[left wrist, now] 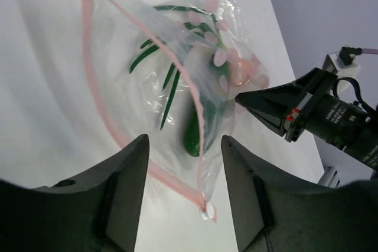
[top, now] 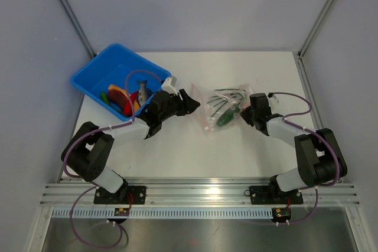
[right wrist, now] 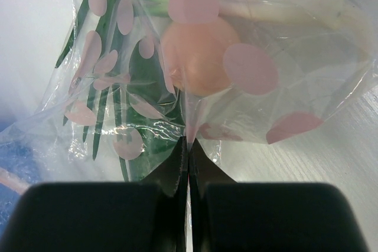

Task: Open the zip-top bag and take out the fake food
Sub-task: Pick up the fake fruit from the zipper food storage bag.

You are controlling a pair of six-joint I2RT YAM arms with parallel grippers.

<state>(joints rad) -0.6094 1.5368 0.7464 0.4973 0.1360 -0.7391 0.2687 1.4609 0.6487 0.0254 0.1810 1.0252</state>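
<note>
The zip-top bag [top: 220, 105] lies at mid-table between my grippers. In the left wrist view the bag [left wrist: 136, 33] faces me, and its pinkish zip strip [left wrist: 118, 137] is parted into an open loop. A green vegetable [left wrist: 194, 136] and a pinkish egg-like ball [left wrist: 239, 72] are inside. My left gripper [top: 190, 102] is open and empty, just left of the bag's mouth, with its fingers [left wrist: 127, 181] either side of the strip's corner. My right gripper [top: 244, 114] is shut on the bag's far edge [right wrist: 188, 131]. The ball [right wrist: 198, 57] and the vegetable [right wrist: 144, 78] sit just beyond its tips.
A blue bin [top: 94, 66] stands at the back left behind my left arm. It holds a grey fish [top: 143, 91], an orange-tan piece [top: 120, 94] and red bits [top: 127, 108]. The table's right edge [top: 304, 87] lies beyond my right arm.
</note>
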